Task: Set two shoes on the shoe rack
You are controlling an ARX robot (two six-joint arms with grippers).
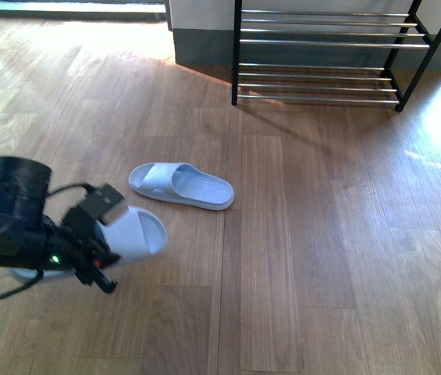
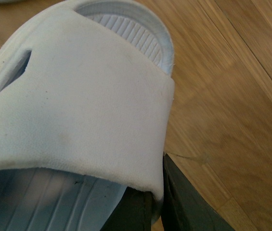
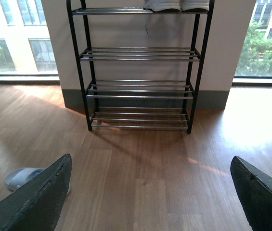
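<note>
Front: left gripper (image 1: pixel 99 264) lower left, on the near slide (image 1: pixel 138 233); the picture is blurred there. Far slide (image 1: pixel 181 185) lies flat on the floor (image 1: pixel 306 234), centre-left, apart from the near one. Rack (image 1: pixel 321 44) upper right, against the wall; the tiers in view are bare.

Left wrist: near slide (image 2: pixel 78 106) fills the frame, strap up. Left gripper (image 2: pixel 157 204) at bottom, clenched on the strap's edge, one finger on each side.

Right wrist: right gripper (image 3: pixel 150 192) released, fingers (image 3: pixel 39 197) wide apart at the lower corners. Rack (image 3: pixel 140 54) centre. Pale shoes (image 3: pixel 176 5) on the top tier, cut off by the frame. Slide (image 3: pixel 22 175) lower left, can't tell which.
</note>
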